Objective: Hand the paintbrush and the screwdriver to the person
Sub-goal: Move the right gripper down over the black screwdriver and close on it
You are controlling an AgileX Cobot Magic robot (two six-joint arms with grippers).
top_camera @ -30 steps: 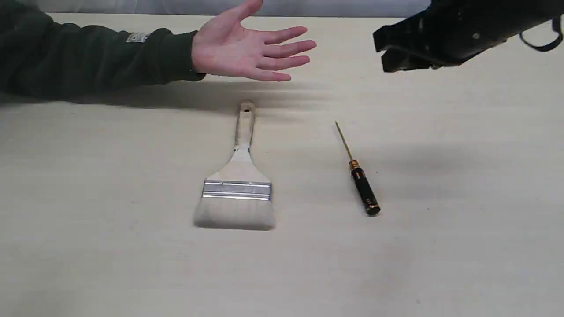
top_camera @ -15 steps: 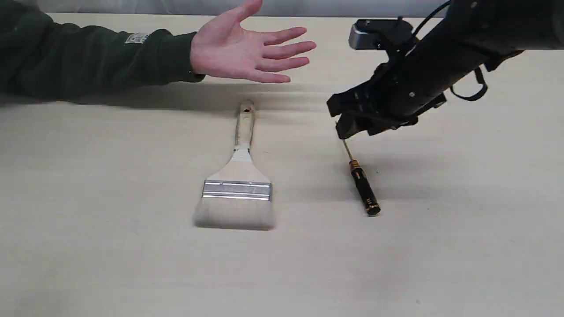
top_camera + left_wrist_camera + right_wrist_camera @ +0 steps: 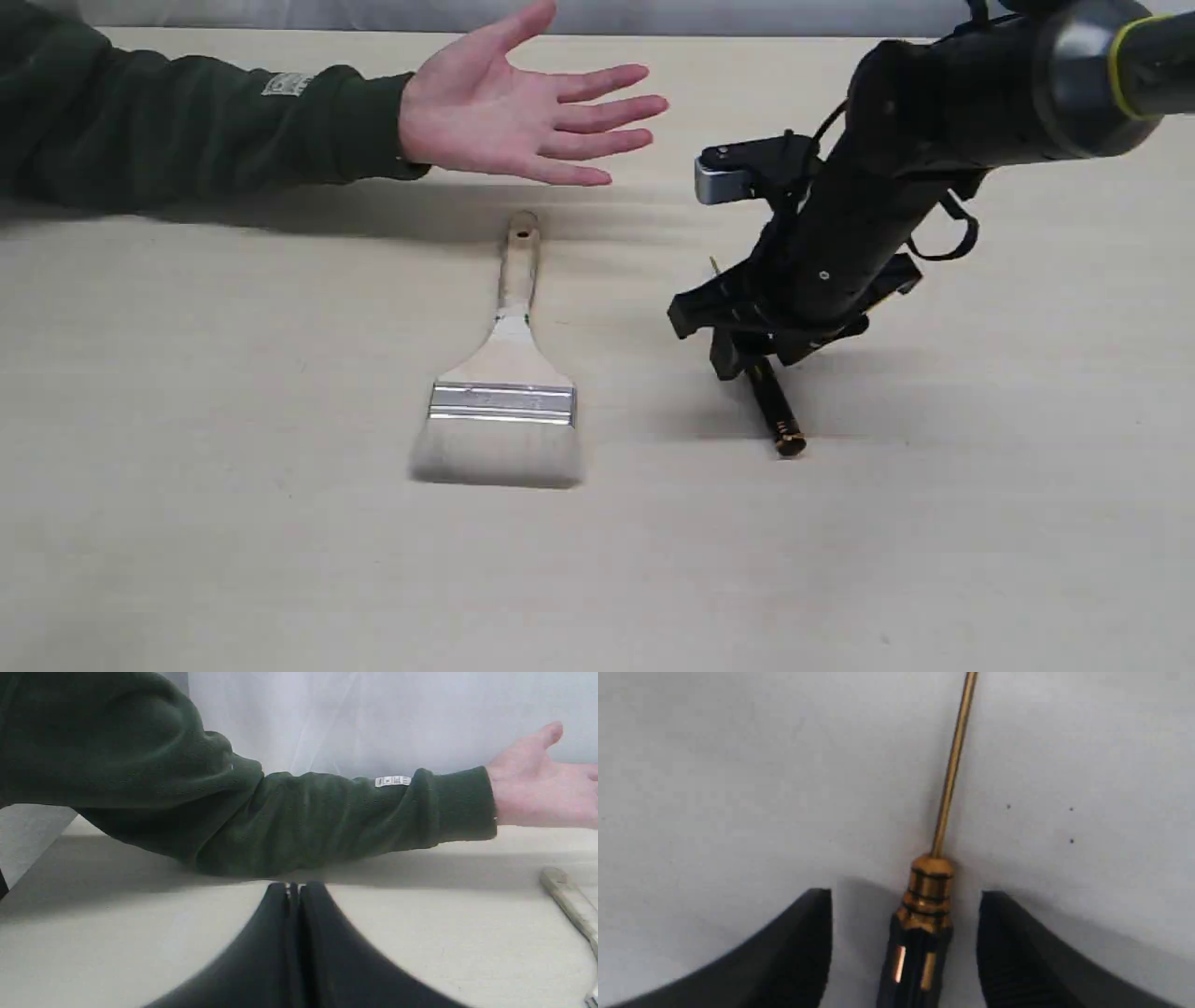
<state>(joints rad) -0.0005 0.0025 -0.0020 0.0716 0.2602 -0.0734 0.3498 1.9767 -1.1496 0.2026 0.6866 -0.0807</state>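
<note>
Now the black right claw (image 3: 738,359) is down low over the slim screwdriver with the black handle and thin gold shaft (image 3: 775,415), which lies flat on the pale beige counter (image 3: 280,560). The claw is partly open, with one finger on each side of the handle near its gold band. The right wrist view shows a gap on both sides, so it is not pinching anything. To the left of the screwdriver, well apart from it, lies the wide flat paintbrush with the pale wood handle, shiny silver band and whitish bristles (image 3: 504,373). Its handle points to the far side of the counter. Just past the end of that handle is the person's bare open hand (image 3: 509,112), palm showing, on an arm in a dark green sleeve (image 3: 187,131) with a small white label (image 3: 285,82). The black left claw (image 3: 293,887) shows only in the left wrist view. Its two fingers are pressed together with nothing between them, near the green sleeve.
</note>
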